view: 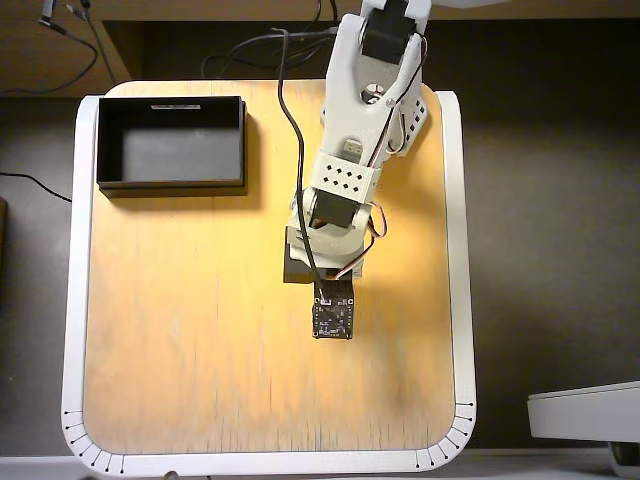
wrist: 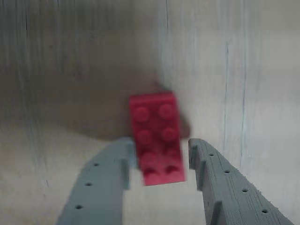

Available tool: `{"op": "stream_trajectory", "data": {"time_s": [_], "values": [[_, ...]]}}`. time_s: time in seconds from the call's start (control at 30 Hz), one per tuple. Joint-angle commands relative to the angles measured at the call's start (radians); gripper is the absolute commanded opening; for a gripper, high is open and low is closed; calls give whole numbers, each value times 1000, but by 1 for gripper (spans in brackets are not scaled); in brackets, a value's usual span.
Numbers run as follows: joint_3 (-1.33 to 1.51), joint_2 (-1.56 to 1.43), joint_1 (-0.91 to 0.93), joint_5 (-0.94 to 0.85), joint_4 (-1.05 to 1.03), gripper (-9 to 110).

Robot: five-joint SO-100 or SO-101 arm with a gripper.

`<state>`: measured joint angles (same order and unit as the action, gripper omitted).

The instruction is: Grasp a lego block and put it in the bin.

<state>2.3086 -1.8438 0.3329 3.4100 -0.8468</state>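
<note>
Grey gripper (wrist: 161, 157) fingers enter the wrist view from the bottom edge, one on each side, nearly closed. Left finger (wrist: 101, 183) has its tip at the lower left edge of the lego block (wrist: 157, 136); whether it touches cannot be told through the blur. Right finger (wrist: 225, 183) rests against the brick's right side. Jaws straddle the brick's lower half.

Brick is red, two rows of studs up, lying flat on the pale wood-grain table (wrist: 243, 70), long axis running up the frame and slightly tilted.

Overhead view: white arm (view: 365, 120) reaches down from the top edge toward the middle of the table (view: 180, 330), and its body hides gripper and brick from above. Bin (view: 171, 142) sits at the table's upper left corner, well apart from the arm's end.
</note>
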Motion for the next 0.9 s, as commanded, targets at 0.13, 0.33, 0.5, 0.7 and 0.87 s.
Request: {"op": "stream_trajectory", "data": {"time_s": [0.13,0.33,0.5,0.7,0.87], "values": [[-129,-5,-14,-20,25,1],[-130,-46,9,-51,25,1],[-130,-192,46,-120,20,1],[-130,-390,115,-216,5,1],[-130,-571,215,-293,-28,1]]}}
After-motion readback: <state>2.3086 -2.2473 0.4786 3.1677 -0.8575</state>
